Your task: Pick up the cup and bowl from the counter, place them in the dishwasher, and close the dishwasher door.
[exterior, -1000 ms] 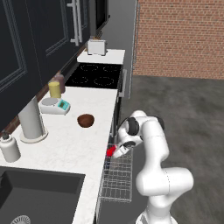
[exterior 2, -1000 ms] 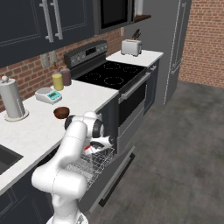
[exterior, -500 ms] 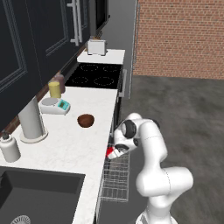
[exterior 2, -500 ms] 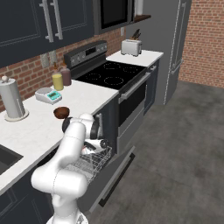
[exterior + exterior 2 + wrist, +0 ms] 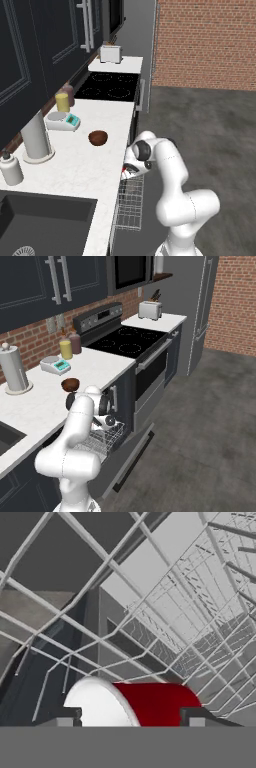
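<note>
The red cup [image 5: 150, 704] is seen lying on its side in the dishwasher's wire rack [image 5: 129, 205], its long axis running across the hand view, with the white-lined mouth turned toward 9 o'clock. The claw [image 5: 129, 719] is spread, its fingertips [image 5: 67, 716] overlapping the two ends of the cup with no gaps showing. The dark brown bowl [image 5: 98, 137] is left upright on the tabletop [image 5: 75, 170], near its front edge, with bare surface around it. The dishwasher door [image 5: 127, 461] hangs open.

- One red cup [image 5: 150, 704]
- One brown bowl [image 5: 98, 137]
- One wire rack [image 5: 129, 202]
- One yellow jar [image 5: 62, 102]
- One kitchen scale [image 5: 62, 120]
- One toaster [image 5: 111, 53]
- One stove [image 5: 108, 86]
</note>
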